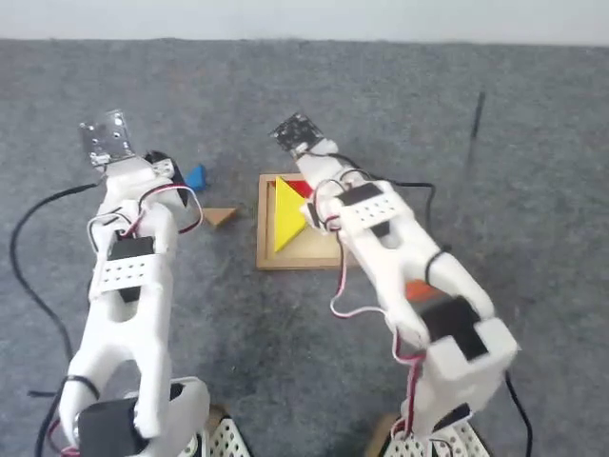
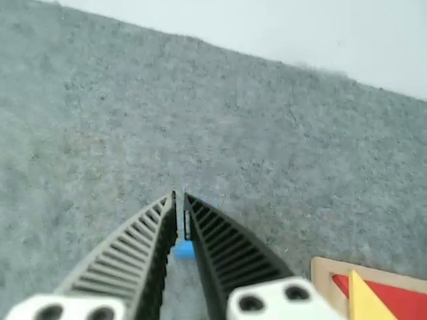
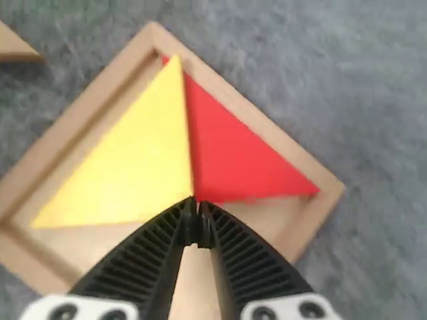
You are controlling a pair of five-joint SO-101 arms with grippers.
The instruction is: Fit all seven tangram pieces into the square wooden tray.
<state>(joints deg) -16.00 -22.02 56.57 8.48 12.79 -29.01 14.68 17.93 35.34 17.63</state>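
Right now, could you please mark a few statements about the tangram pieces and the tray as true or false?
1. The yellow triangle lies inside the wooden tray. True.
2. The red triangle lies outside the tray. False: it sits in the tray, edge to edge with the yellow one.
3. The blue piece is in the tray. False: it lies on the grey mat by the left gripper.
4. The right gripper is shut above the tray. True.
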